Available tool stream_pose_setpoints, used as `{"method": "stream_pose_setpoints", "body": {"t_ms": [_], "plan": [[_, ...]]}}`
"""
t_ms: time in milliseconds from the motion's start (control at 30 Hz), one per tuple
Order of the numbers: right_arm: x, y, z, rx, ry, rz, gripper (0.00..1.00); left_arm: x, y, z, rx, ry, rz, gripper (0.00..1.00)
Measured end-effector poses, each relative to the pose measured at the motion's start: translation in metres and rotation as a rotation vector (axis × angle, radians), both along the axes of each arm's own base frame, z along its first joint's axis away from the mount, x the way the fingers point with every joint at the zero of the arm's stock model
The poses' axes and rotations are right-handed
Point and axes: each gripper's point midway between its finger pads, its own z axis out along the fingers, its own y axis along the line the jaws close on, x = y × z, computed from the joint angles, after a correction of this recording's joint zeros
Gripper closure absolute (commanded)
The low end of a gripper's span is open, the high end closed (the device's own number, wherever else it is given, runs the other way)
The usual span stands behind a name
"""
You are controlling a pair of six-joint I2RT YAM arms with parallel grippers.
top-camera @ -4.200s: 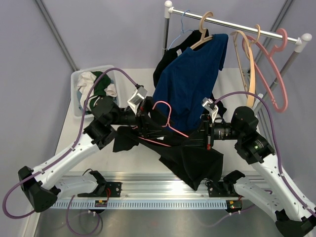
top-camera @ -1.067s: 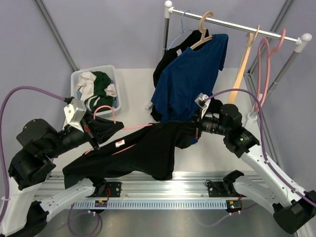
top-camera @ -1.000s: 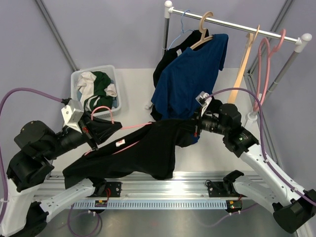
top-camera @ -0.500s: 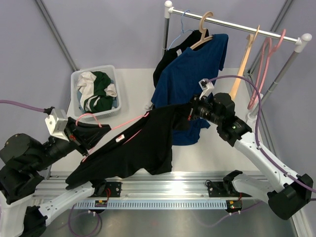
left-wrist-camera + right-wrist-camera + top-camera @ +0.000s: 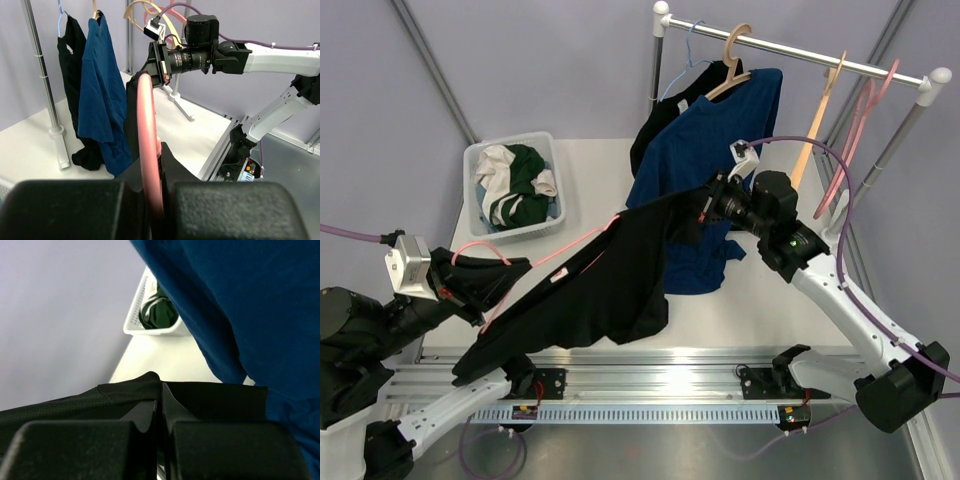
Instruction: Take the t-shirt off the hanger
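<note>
A black t-shirt point(image 5: 590, 295) hangs stretched in the air between my two arms, with a pink hanger point(image 5: 565, 255) still inside it. My left gripper point(image 5: 470, 275) is at the far left, shut on the hanger, whose pink bar point(image 5: 148, 150) runs between its jaws in the left wrist view. My right gripper point(image 5: 698, 208) is raised at the right by the blue shirt, shut on the black t-shirt's edge point(image 5: 125, 390). The hanger's far end is hidden in the cloth.
A clothes rack point(image 5: 800, 50) at the back holds a blue shirt point(image 5: 705, 150), a black garment point(image 5: 655, 125) and bare hangers point(image 5: 845, 150). A white basket of clothes point(image 5: 515, 185) stands at the back left. The metal rail point(image 5: 650, 395) runs along the front.
My left arm has pulled far back to the left with the hanger. My right arm has moved toward the rack with the shirt edge. The t-shirt is stretched longer between them.
</note>
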Motion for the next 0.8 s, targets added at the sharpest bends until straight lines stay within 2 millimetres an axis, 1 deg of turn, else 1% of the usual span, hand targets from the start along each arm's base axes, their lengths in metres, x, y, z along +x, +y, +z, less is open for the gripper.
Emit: {"method": "stream_pose_setpoints", "body": {"t_ms": [133, 267, 367, 667, 800], "plan": [[0.009, -0.009, 0.002, 0.063, 0.045, -0.014, 1.00, -0.003, 0.001, 0.002, -0.004, -0.010, -0.007, 1.00], [0.014, -0.006, -0.003, 0.088, 0.083, 0.002, 1.00, -0.005, 0.003, 0.005, -0.010, -0.017, -0.008, 1.00], [0.011, -0.002, -0.007, 0.097, 0.103, 0.026, 1.00, -0.008, 0.007, 0.007, -0.014, -0.019, 0.000, 1.00], [0.006, 0.003, -0.009, 0.136, 0.127, 0.064, 1.00, -0.012, 0.020, 0.014, -0.069, -0.060, 0.044, 1.00], [0.004, 0.004, -0.013, 0.162, 0.141, 0.084, 1.00, -0.011, 0.025, 0.016, -0.089, -0.070, 0.067, 1.00]]}}
